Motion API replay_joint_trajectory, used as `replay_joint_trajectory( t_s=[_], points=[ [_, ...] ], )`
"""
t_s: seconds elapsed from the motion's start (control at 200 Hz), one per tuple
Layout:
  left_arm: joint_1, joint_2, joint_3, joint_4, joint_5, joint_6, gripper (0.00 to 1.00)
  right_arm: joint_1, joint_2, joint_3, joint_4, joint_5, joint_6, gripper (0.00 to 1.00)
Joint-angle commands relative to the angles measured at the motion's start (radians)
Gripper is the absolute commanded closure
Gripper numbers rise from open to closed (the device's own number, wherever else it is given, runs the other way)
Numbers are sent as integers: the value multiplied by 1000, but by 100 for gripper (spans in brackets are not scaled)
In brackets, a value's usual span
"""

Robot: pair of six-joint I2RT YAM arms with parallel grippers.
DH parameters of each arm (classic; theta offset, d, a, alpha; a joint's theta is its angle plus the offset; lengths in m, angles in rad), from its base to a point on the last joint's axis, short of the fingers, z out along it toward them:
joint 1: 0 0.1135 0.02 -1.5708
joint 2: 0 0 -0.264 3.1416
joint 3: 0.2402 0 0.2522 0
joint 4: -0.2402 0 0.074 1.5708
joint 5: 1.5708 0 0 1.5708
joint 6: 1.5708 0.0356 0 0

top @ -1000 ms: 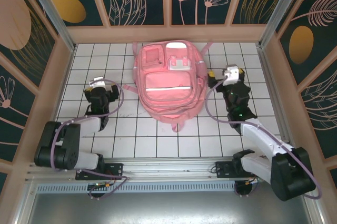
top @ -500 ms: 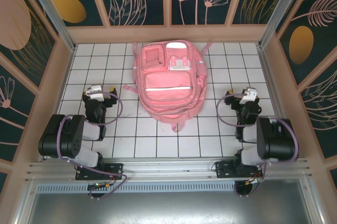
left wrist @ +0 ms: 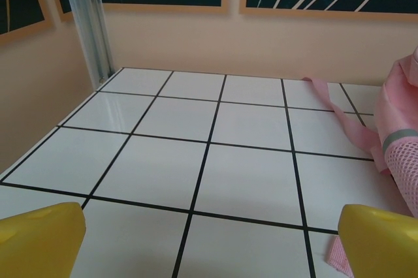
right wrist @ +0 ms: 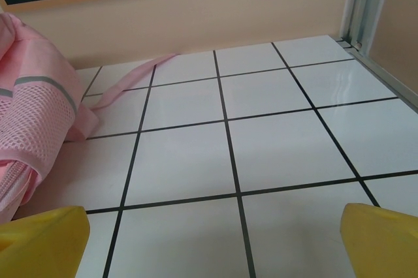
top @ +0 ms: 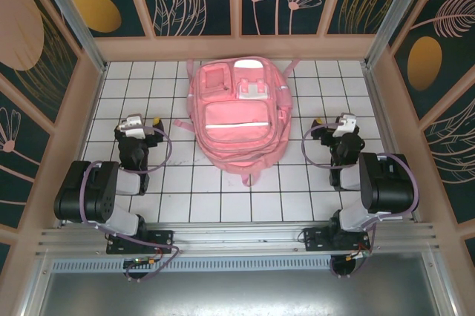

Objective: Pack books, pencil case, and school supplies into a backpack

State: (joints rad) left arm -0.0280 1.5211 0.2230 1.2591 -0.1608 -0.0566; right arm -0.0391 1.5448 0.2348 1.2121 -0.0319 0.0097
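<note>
The pink backpack (top: 236, 117) with silvery stripes lies flat at the middle back of the tiled table, its front pockets facing up. My left gripper (top: 139, 126) sits to its left, folded back close to its base; the yellow fingertips (left wrist: 40, 240) stand wide apart over bare tiles, and the backpack's mesh side (left wrist: 402, 160) is at the right edge. My right gripper (top: 339, 127) sits to the backpack's right, also open with nothing between its fingertips (right wrist: 382, 239); the backpack (right wrist: 36, 105) is at the left there. Books, pencil case and school supplies are hidden or out of view.
A pink strap (left wrist: 339, 113) trails over the tiles left of the backpack, and another strap (right wrist: 127, 77) on its right. Peach walls (top: 237, 47) and aluminium corner posts (left wrist: 91, 23) fence the table. Bare white tiles lie ahead of both grippers.
The right arm has pulled back from beside the backpack and folded up near its base. The left arm has stayed folded back. Both grippers hold nothing throughout.
</note>
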Motion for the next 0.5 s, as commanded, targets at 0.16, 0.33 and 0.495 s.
replay_joint_trajectory(
  t_s=[0.16,0.33,0.495],
  points=[
    [6,-2,10,20,3,-13,1,6,-5,3,27,10,1,1],
    [7,-1,9,20,3,-13,1,6,-5,4,26,10,-1,1],
    [7,-2,9,20,3,-12,1,6,-6,3,26,10,-1,1]
  ],
)
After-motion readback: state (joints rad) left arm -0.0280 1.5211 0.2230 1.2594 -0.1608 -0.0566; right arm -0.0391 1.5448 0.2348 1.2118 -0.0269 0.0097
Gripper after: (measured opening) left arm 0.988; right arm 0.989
